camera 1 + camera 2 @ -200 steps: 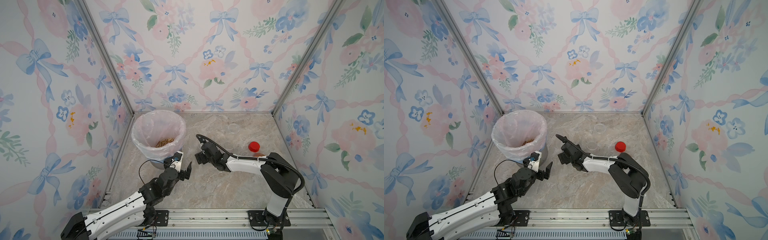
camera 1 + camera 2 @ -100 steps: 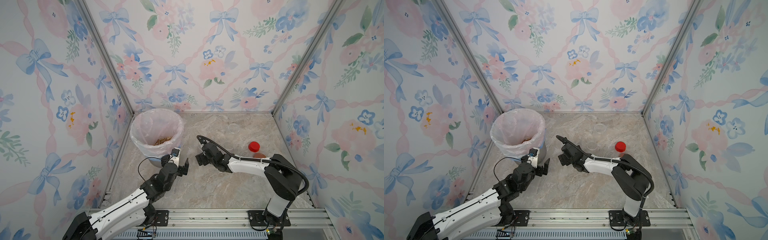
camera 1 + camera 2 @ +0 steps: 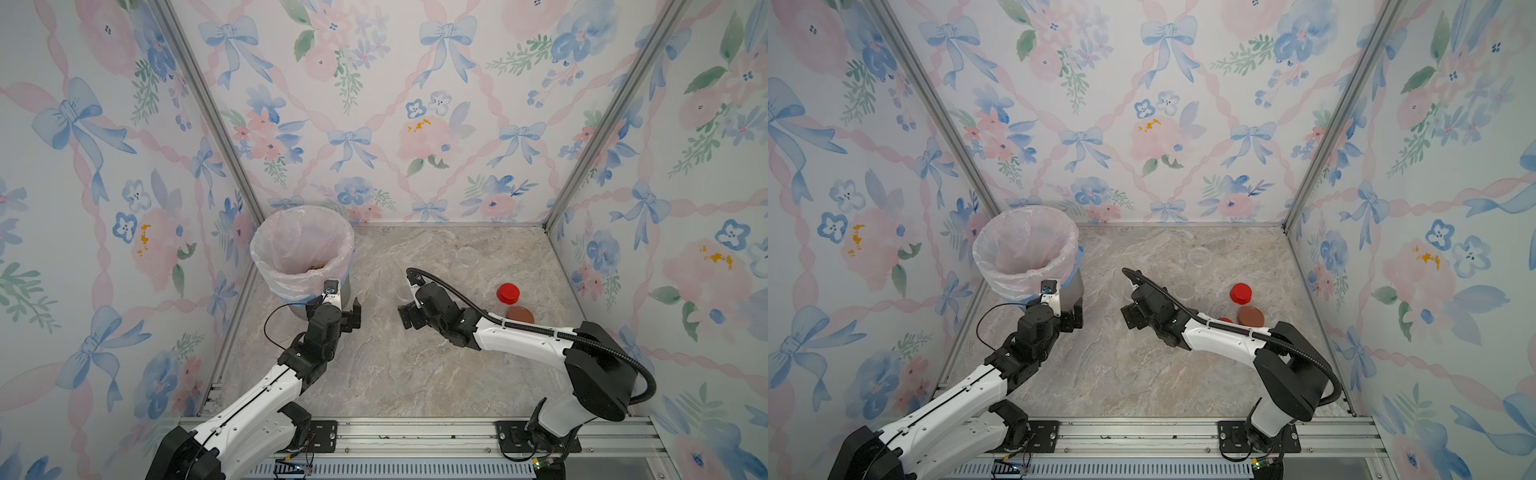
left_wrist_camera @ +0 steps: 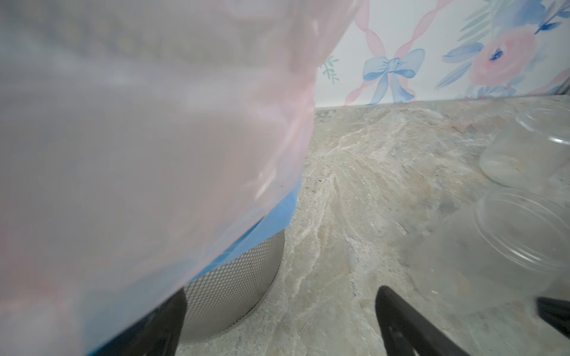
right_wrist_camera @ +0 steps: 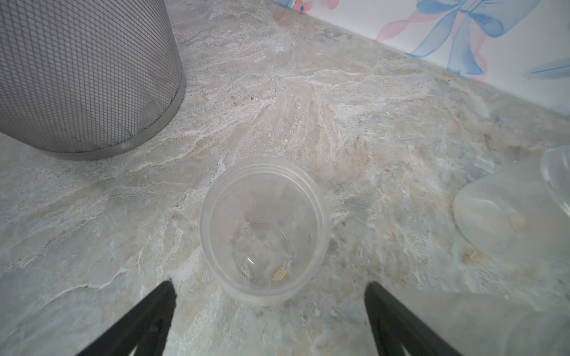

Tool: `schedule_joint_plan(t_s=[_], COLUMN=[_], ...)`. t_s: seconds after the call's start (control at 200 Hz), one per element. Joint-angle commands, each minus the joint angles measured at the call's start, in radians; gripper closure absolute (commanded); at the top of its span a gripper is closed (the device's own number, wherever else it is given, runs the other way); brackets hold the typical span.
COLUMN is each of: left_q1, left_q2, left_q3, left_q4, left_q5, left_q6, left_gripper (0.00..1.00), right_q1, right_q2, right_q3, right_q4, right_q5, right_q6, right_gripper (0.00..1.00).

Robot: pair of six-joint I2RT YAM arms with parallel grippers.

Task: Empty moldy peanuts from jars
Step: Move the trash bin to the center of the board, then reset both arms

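Three clear jars stand lidless on the marble floor. One jar stands upright just beyond my right gripper, which is open and empty; only a tan crumb lies in its bottom. A second jar stands farther back, and a third jar sits behind my right arm. Moldy peanuts lie as a heap inside the lined bin. My left gripper is open and empty beside the bin's upper part.
A red lid and a brown lid lie on the floor to the right; another red lid peeks out behind my right arm. The bin's pink liner fills much of the left wrist view. Walls enclose three sides.
My left gripper has moved back and a little left, beside the bin, well above its base. The right arm has risen a little.
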Motion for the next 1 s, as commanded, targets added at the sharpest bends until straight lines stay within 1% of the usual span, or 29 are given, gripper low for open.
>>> schedule_joint_plan(t_s=[0.0,0.09,0.21,0.315,0.39,0.465,0.52,0.62,0.71,0.765,0.845,0.915,0.995], left_q1=[0.071,0.1,0.109,0.126,0.139,0.166,0.192,0.253,0.275,0.277,0.287,0.297,0.308], left_q2=[0.03,0.059,0.098,0.114,0.116,0.119,0.12,0.13,0.155,0.174,0.22,0.264,0.303], left_q3=[0.022,0.008,-0.016,-0.046,-0.077,-0.093,-0.104,-0.114,-0.13,-0.162,-0.207,-0.212,-0.234], left_q4=[0.091,0.156,0.234,0.31,0.375,0.414,0.452,0.51,0.556,0.637,0.754,0.791,0.861], left_q5=[0.019,-0.008,-0.063,-0.046,-0.04,-0.023,-0.005,0.043,0.052,0.076,0.094,0.1,0.107], left_q6=[0.015,0.023,0.081,0.105,0.122,0.126,0.14,0.136,0.152,0.184,0.202,0.222,0.242], left_gripper=[0.02,0.02,0.02,0.02,0.02,0.02,0.02,0.02,0.02,0.02,0.02,0.02,0.02], right_q1=[0.009,0.007,-0.012,-0.057,-0.117,-0.186,-0.254,-0.411,-0.531,-0.585,-0.672,-0.705,-0.716], right_q2=[-0.067,-0.13,-0.217,-0.307,-0.37,-0.43,-0.48,-0.555,-0.606,-0.63,-0.639,-0.625,-0.588], right_q3=[-0.012,-0.023,-0.025,-0.046,-0.066,-0.089,-0.123,-0.188,-0.265,-0.323,-0.378,-0.438,-0.468], right_q4=[-0.05,-0.072,-0.13,-0.159,-0.19,-0.233,-0.242,-0.25,-0.184,-0.104,-0.037,0.087,0.18], right_q5=[0.032,0.051,0.075,0.085,0.103,0.164,0.205,0.234,0.266,0.307,0.308,0.306,0.307], right_q6=[-0.007,-0.023,-0.044,-0.059,-0.055,-0.045,-0.032,0.008,-0.005,-0.021,-0.013,-0.052,-0.086], right_gripper=[0.03,0.02,0.03,0.03,0.02,0.02,0.03,0.02,0.03,0.03,0.03,0.02,0.03])
